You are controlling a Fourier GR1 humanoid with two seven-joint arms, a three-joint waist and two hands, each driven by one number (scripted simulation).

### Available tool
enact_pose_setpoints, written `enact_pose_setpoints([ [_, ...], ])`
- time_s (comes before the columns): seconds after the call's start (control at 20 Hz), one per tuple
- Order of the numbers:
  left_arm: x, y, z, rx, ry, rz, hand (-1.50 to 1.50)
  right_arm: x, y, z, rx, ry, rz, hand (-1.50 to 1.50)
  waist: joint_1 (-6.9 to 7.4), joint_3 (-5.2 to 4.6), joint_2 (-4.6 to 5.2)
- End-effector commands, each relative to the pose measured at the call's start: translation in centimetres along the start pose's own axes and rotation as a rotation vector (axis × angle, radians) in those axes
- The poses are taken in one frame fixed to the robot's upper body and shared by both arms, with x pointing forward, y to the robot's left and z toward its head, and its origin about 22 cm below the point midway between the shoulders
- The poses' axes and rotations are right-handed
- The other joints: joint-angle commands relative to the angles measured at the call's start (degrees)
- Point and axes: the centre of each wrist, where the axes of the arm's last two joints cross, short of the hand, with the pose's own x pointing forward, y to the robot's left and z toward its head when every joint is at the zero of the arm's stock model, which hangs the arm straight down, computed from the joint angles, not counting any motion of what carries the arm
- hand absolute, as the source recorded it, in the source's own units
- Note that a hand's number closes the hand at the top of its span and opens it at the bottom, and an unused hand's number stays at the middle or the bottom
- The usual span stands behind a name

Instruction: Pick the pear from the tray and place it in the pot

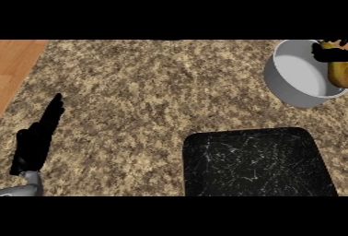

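Note:
A yellow-brown pear (pixel 339 73) hangs at the view's right edge, over the right side of the grey pot (pixel 293 78). My right hand (pixel 329 53) shows only as black fingers curled round the pear's top, above the pot's far rim. The black marbled tray (pixel 258 161) lies at the lower right with nothing on it. Resting at the far left, my left hand (pixel 41 133) is open with its fingers straight and pointing up, holding nothing.
The speckled granite counter (pixel 149 92) fills most of the view. A strip of wood surface (pixel 17 64) runs beyond the counter's edge at the upper left. The pot stands close to the counter's upper right corner.

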Motion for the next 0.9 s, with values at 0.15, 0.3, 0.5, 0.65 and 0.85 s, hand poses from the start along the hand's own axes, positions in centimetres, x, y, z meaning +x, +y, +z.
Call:
enact_pose_setpoints([
  [0.15, 0.4, -0.5, -0.7, -0.014, -0.002, 0.0, 0.0, 0.0, 0.3, -0.4, 0.068, 0.035, -0.177, -1.5, 0.59, 0.06, 0.44],
  [0.3, 0.3, -0.5, -0.7, 0.004, -0.004, 0.008, 0.0, 0.0, 0.6, -0.3, 0.072, 0.012, -0.2, -1.5, 0.51, 0.04, 0.26],
  [0.5, 0.1, 1.7, -0.9, -0.002, -0.003, -0.007, 0.0, -0.6, 1.3, 0.2, -0.042, -0.043, -0.325, -1.5, 0.23, 0.11, 0.23],
  [0.65, -1.3, 0.3, 0.0, -0.005, 0.015, -0.003, 0.0, 0.9, -1.0, -1.2, -0.18, -0.089, -0.534, -1.5, 0.01, 0.11, -0.07],
  [0.85, -0.6, 0.9, -0.5, 0.016, 0.006, 0.009, 0.0, -0.6, -1.1, -0.8, -0.237, -0.068, -0.683, -1.5, -0.49, 0.06, -0.14],
])
